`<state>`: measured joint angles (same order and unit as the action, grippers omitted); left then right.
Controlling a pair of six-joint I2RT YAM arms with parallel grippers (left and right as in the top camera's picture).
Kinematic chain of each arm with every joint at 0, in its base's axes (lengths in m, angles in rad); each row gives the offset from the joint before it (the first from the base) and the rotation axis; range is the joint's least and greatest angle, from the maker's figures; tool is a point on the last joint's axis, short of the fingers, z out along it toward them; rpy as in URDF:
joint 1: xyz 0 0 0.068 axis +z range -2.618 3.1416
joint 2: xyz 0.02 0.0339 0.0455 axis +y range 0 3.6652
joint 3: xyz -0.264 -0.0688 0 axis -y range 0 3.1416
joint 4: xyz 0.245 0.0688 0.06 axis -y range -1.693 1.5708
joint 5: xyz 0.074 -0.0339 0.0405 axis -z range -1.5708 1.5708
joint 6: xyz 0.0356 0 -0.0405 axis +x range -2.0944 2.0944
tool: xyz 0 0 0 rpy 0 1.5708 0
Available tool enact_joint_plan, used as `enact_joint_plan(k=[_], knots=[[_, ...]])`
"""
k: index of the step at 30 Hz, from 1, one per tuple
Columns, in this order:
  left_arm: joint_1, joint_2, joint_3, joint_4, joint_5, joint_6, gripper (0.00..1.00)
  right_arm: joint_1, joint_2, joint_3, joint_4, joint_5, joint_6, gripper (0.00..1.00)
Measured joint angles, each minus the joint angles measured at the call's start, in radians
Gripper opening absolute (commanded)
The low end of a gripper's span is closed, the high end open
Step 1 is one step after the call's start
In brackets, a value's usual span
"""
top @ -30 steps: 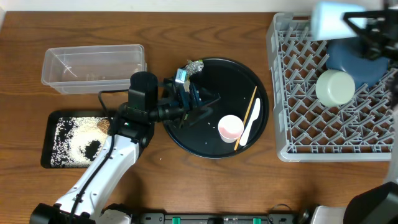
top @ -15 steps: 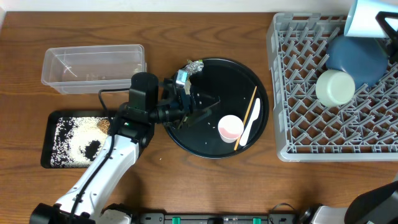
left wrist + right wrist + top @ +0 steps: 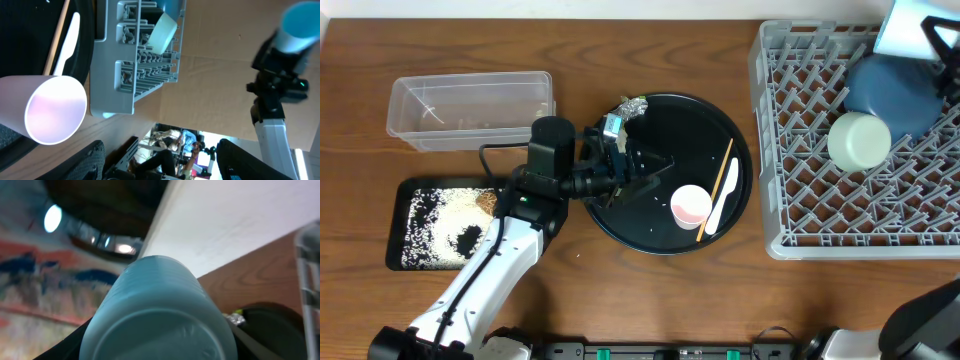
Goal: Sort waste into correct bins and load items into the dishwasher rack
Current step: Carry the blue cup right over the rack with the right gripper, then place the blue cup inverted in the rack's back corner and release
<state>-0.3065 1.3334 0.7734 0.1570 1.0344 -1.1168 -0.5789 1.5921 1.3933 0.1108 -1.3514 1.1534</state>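
Note:
My right gripper (image 3: 932, 35) is shut on the light blue cup (image 3: 903, 27) (image 3: 160, 315), held above the far right corner of the grey dishwasher rack (image 3: 800, 200). Inside the rack are the dark blue plate (image 3: 890, 90) and the pale green bowl (image 3: 860, 140). My left gripper (image 3: 650, 168) (image 3: 162, 167) hovers open and empty over the round black tray (image 3: 665, 235), just left of the pink cup (image 3: 690, 205) (image 3: 50, 110). The white knife (image 3: 725, 200) and chopsticks (image 3: 718, 188) lie beside that cup. Crumpled foil (image 3: 633, 104) and a yellow wrapper (image 3: 611, 122) sit at the tray's far left rim.
A clear tub (image 3: 470, 108) stands at the back left. In front of it the shallow black tray (image 3: 400, 195) holds white grains and a brown lump (image 3: 482, 200). The left arm (image 3: 510, 240) reaches in from the table's front edge.
My right gripper has carried the light blue cup to the right, toward the rack's far right corner. The left arm has stayed still.

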Motion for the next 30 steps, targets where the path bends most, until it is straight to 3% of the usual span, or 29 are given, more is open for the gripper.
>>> enact_joint_plan(k=[10, 16, 26, 30], knots=[[0.0, 0.0, 0.0, -0.001, 0.006, 0.016, 0.72, 0.042, 0.012, 0.003, -0.598, 0.366, -0.456, 0.6], [0.0, 0.0, 0.0, -0.027, 0.006, 0.047, 0.73, 0.051, 0.016, 0.038, -0.808, 0.731, -0.673, 0.6], [0.0, 0.0, 0.0, -0.05, 0.006, 0.109, 0.73, 0.057, 0.016, 0.309, -0.999, 1.108, -0.773, 0.61], [0.0, 0.0, 0.0, -0.052, 0.006, 0.127, 0.73, 0.063, 0.015, 0.333, -1.055, 1.289, -0.774, 0.61]])
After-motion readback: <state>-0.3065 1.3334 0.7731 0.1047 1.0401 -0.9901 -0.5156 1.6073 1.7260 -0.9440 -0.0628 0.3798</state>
